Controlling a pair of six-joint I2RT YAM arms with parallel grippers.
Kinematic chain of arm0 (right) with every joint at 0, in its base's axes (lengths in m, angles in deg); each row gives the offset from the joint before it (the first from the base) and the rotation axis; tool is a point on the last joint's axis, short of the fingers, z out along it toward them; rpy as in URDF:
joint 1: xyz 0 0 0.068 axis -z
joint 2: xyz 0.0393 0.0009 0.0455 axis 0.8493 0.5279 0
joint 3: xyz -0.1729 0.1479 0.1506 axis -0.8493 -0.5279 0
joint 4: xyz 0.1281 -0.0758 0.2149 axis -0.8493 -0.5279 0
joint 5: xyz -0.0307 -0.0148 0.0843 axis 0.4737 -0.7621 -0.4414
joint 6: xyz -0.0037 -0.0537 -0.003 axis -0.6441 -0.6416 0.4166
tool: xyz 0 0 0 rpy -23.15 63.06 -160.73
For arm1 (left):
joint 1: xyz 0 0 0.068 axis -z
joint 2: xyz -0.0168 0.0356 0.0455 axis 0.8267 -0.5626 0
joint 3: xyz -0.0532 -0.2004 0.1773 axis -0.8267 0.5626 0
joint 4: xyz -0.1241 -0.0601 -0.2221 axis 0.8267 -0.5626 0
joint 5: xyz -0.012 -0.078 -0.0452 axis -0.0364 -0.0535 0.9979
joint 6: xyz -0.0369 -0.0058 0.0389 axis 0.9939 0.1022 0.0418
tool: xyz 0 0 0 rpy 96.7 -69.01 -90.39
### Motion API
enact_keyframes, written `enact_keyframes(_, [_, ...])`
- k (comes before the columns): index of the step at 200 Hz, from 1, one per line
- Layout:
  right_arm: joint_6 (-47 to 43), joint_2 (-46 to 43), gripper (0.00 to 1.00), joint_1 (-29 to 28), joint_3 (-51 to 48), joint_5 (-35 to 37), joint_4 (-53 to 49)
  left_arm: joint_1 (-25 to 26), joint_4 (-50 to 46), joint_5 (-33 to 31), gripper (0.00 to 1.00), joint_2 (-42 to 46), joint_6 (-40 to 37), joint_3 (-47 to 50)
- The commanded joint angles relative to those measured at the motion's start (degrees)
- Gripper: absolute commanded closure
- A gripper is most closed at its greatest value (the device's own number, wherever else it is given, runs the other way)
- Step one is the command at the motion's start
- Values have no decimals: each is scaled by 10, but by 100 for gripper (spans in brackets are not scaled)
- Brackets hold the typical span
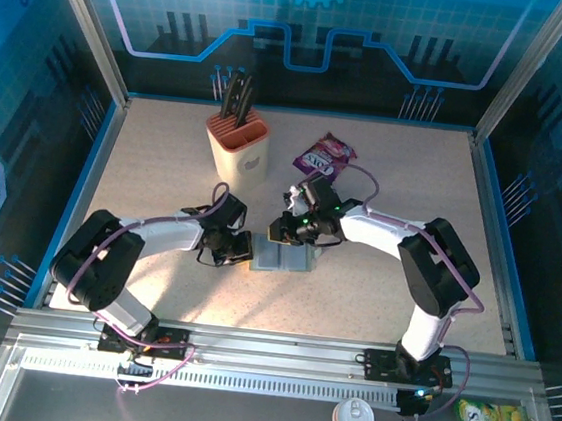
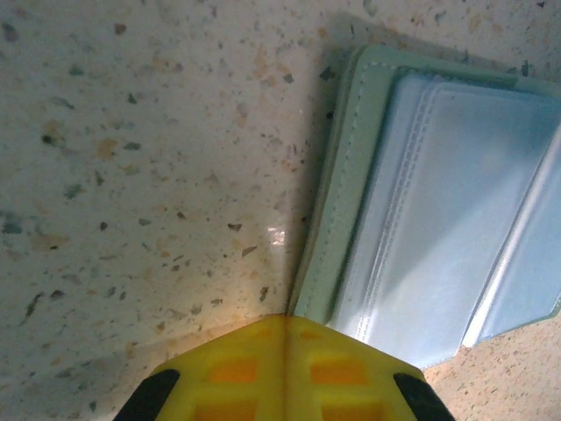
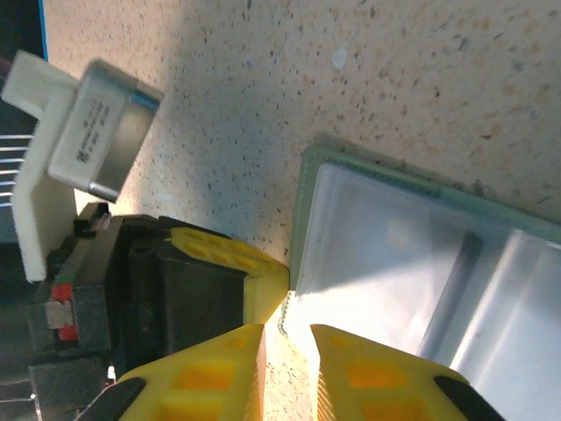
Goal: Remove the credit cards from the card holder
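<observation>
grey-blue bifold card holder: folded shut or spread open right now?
Spread open. The grey-blue bifold card holder lies flat on the speckled table, both clear-sleeved inner panels facing up.

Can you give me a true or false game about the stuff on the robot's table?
1. The flat grey-blue card holder lies open on the speckled table. True.
2. The purple snack packet lies on top of the card holder. False: it lies apart from it, further back on the table.
3. The left gripper has its yellow fingers shut together. True.
4. The beige and orange knife block has tipped over. False: it stands upright with the black knives sticking up.
5. The right gripper is right by the card holder's edge. True.
</observation>
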Motion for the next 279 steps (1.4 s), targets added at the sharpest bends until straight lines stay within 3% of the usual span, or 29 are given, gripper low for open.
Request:
enact_keyframes(1, [14, 17, 76, -15, 5, -11, -11, -5, 12, 14, 100, -14, 8, 9])
enact_keyframes(77, [18, 40, 74, -29, 23, 4, -57, -12, -3, 18, 100, 0, -4, -1])
enact_keyframes(148, [10, 42, 74, -29, 38, 13, -77, -11, 30, 69, 99, 0, 1, -7])
enact_keyframes(212, [7, 40, 74, -28, 41, 18, -83, -11, 25, 46, 100, 31, 8, -1])
enact_keyframes(279, [3, 33, 74, -24, 35, 24, -86, -10, 54, 83, 99, -21, 6, 2])
